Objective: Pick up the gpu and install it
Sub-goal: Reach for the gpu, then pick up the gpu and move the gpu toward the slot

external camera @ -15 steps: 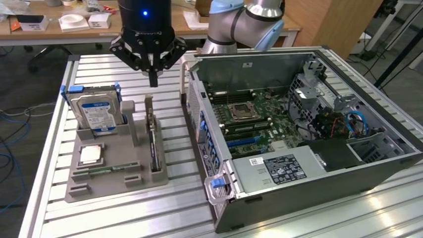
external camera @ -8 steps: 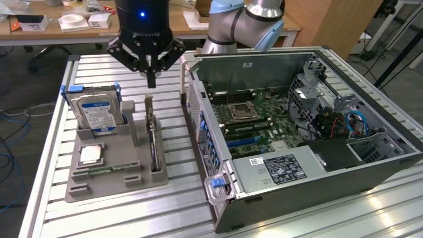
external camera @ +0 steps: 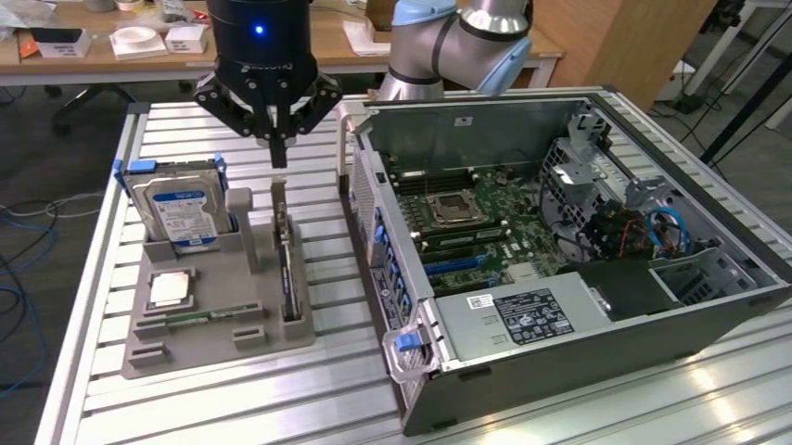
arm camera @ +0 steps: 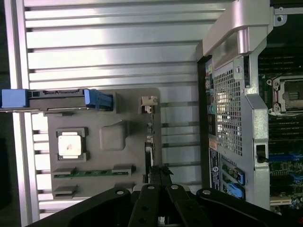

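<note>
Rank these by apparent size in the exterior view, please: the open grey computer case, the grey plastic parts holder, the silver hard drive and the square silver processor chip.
1. computer case
2. parts holder
3. hard drive
4. processor chip

Open desktop computer case (external camera: 520,394) and a grey parts holder (external camera: 210,350) side by side on a slatted aluminium table (external camera: 248,413).

In the holder, towards the exterior view's left, a hard drive (external camera: 182,209) with a blue-white label stands upright in a blue carrier. In front of it a processor chip (external camera: 170,288) lies flat in a square recess, and a narrow green memory stick (external camera: 198,318) lies in a slot just beside that. The case lies on its side with the cover off, so I can see the green motherboard (external camera: 507,222), its processor socket (external camera: 452,210), a silver power supply (external camera: 526,315) with a black label and some blue cables (external camera: 669,230). Behind the table, a wooden desk (external camera: 334,42) carries white boxes (external camera: 139,42).
</note>
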Available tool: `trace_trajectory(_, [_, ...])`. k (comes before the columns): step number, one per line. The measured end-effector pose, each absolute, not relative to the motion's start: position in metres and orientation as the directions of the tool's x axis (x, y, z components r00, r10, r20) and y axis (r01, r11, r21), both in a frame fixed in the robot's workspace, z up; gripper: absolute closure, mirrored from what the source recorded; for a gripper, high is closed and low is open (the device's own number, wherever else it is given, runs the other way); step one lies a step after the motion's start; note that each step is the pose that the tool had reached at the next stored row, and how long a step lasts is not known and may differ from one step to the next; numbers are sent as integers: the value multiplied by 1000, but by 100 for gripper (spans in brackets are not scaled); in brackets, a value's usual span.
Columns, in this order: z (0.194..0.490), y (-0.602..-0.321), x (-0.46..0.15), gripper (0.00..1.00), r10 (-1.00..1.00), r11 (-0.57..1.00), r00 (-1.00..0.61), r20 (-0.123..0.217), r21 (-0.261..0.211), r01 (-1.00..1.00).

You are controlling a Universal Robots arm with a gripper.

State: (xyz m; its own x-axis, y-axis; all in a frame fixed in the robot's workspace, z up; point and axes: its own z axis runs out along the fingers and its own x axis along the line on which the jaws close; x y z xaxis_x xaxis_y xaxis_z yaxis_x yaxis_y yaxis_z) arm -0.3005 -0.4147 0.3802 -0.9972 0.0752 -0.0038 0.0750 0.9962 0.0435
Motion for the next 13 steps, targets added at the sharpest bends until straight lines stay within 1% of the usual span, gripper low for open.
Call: trace_trajectory(13, [380,-415,-301,89,75,996,-997,-4,44,75])
